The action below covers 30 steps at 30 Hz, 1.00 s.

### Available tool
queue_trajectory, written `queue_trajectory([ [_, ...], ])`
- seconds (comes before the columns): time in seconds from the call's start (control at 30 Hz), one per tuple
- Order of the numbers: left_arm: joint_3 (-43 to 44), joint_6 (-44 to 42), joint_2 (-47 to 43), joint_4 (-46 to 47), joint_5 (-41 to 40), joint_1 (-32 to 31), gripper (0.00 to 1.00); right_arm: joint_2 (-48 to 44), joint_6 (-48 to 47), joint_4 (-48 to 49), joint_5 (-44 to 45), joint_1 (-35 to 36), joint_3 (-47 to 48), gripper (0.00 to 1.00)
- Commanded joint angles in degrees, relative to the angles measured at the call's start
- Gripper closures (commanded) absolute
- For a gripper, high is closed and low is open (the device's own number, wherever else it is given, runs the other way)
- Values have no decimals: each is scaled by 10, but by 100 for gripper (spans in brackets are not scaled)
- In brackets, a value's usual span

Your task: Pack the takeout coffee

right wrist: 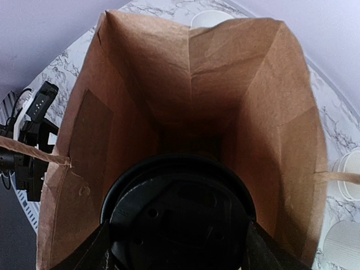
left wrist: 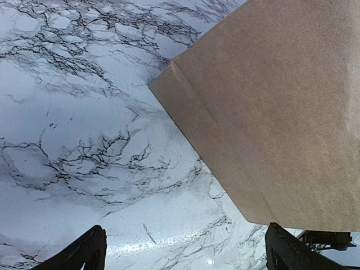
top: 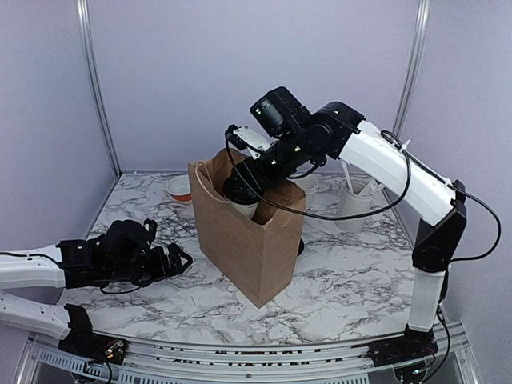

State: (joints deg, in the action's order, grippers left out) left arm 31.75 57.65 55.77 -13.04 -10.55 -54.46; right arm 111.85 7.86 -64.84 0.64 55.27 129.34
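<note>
The takeout coffee, a white paper cup with a round black lid, hangs in the mouth of an upright brown paper bag. My right gripper reaches down from the right and is shut on the sides of the cup's lid. In the right wrist view the right gripper has its fingers on both sides of the lid, and the bag's inside looks dark and deep below. My left gripper hovers above the marble, left of the bag. The left gripper is open with nothing in it, near the bag's lower corner.
A small white bowl with an orange-red band sits behind the bag at the left. A white cup of utensils and another white cup stand behind it at the right. Walls close off the marble table.
</note>
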Motion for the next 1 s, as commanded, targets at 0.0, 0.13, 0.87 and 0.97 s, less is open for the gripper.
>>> queue_trajectory([
  [0.0,13,-22,-7,-21,5,14,1,15,0,-6,-12,-1,-10,37],
  [0.13,10,-26,-8,-21,10,20,1,15,4,-5,-15,-2,-37,37],
  [0.87,-19,-24,-31,-1,25,32,1,-2,20,-18,-49,0,-153,38],
  [0.97,-22,-25,-36,-1,26,32,1,-4,23,-14,-58,0,-171,38],
])
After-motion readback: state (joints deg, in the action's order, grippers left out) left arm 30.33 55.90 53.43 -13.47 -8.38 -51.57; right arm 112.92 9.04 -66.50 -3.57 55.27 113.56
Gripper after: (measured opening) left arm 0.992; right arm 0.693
